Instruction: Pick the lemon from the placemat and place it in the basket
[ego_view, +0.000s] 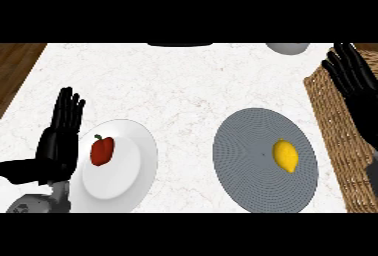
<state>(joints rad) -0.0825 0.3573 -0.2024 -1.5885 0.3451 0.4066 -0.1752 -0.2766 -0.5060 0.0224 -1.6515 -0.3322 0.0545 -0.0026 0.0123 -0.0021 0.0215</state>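
A yellow lemon (286, 155) lies on a round grey placemat (247, 155) at the right of the white counter, toward the mat's right side. A woven wicker basket (341, 135) stands along the right edge, just right of the mat. My right hand (353, 75) is raised over the basket's far end, fingers straight and open, holding nothing; it is up and to the right of the lemon. My left hand (60, 135) rests open at the left edge, fingers pointing up, beside a white plate.
A white plate (133, 165) at the left holds a red bell pepper (102, 150). A dark object (177, 44) and a pale bowl (288, 47) sit at the counter's far edge. Wooden floor shows at the far left.
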